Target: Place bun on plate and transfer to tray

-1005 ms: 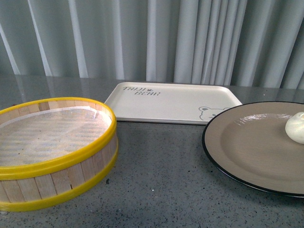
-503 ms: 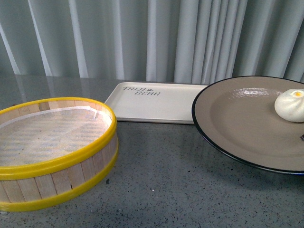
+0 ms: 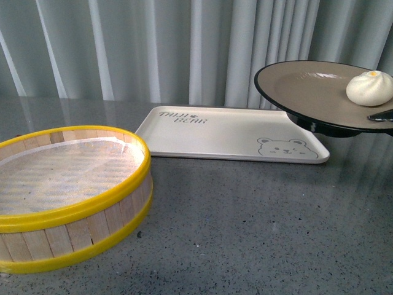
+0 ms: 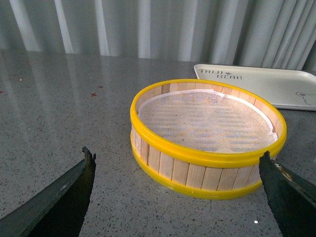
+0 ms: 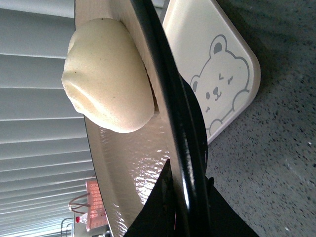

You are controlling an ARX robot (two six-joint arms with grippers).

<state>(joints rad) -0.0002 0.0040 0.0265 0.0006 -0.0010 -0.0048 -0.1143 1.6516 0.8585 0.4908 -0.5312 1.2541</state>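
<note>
Your right gripper (image 5: 186,181) clamped on the plate (image 3: 307,83) rim, bun (image 3: 369,88) aboard, aloft beside the tray (image 3: 227,132), left gripper (image 4: 176,155) spread wide, facing basket (image 4: 207,180).

A smooth, matt, dough-skinned bun (image 3: 369,88) lies on a plate (image 3: 307,81) whose tan inside looks matt from the front but shows a faintly rippled sheen up close; its black rim and underside are glossy. The cream tray (image 3: 221,132) looks like smooth plastic with a satin finish and printed grey marks. The basket (image 3: 80,228) has pale, bare wooden slats bound by shiny yellow hoops that look plastic, with a fine white mesh liner (image 4: 205,121) inside. The table (image 3: 245,227) is speckled grey, stone-like and polished enough to mirror the matt, pale cloth curtain (image 3: 172,49). The left gripper (image 4: 176,154) has dark, matt fingers (image 4: 59,197).
</note>
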